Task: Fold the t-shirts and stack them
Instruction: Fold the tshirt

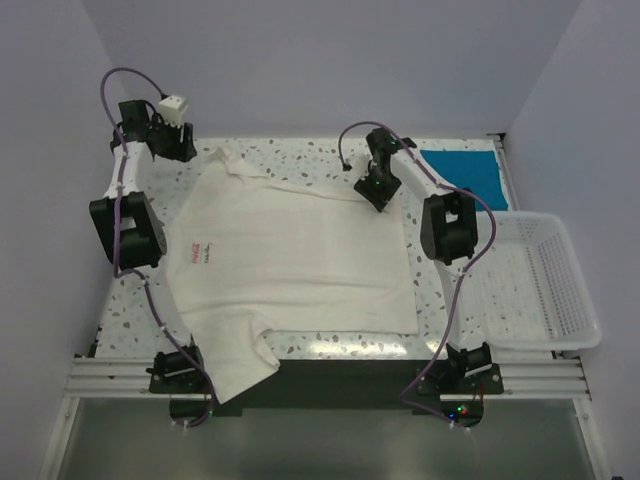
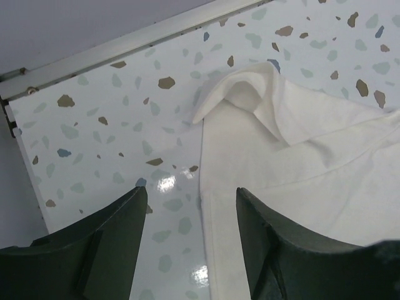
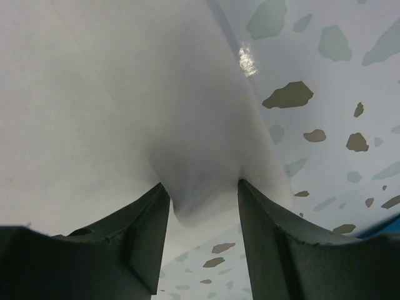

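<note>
The cream-white t-shirt (image 1: 300, 260) lies spread on the speckled table (image 1: 125, 325), and the teal-blue t-shirt (image 1: 462, 172) sits folded at the far right corner. The left gripper (image 2: 190, 200) is apart and holds nothing. The right gripper (image 3: 203, 187) has cloth between its fingers, but I cannot tell if it pinches. I think the spreading is finished; the first fold needs both grippers to pinch one edge.
</note>
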`<action>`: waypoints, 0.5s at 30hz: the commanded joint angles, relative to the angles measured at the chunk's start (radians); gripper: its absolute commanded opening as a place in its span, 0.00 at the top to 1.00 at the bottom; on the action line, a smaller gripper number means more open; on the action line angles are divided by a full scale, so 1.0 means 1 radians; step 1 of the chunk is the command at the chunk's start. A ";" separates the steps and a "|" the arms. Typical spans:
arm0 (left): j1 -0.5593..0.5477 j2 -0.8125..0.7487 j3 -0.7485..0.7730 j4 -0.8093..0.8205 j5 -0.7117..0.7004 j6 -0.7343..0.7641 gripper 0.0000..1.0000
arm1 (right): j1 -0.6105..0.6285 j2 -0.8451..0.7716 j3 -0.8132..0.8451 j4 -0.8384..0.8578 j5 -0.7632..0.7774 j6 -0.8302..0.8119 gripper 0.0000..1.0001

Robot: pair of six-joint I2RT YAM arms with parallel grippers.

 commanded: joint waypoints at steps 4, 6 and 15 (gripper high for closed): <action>-0.037 0.088 0.059 0.096 -0.032 0.056 0.36 | 0.004 -0.050 -0.022 0.060 0.082 -0.047 0.58; -0.044 0.109 0.058 0.113 -0.035 0.097 0.36 | 0.004 -0.057 -0.027 0.068 0.094 -0.058 0.62; -0.058 0.192 0.059 0.209 0.048 0.251 0.37 | 0.016 -0.052 0.007 0.050 0.107 -0.073 0.93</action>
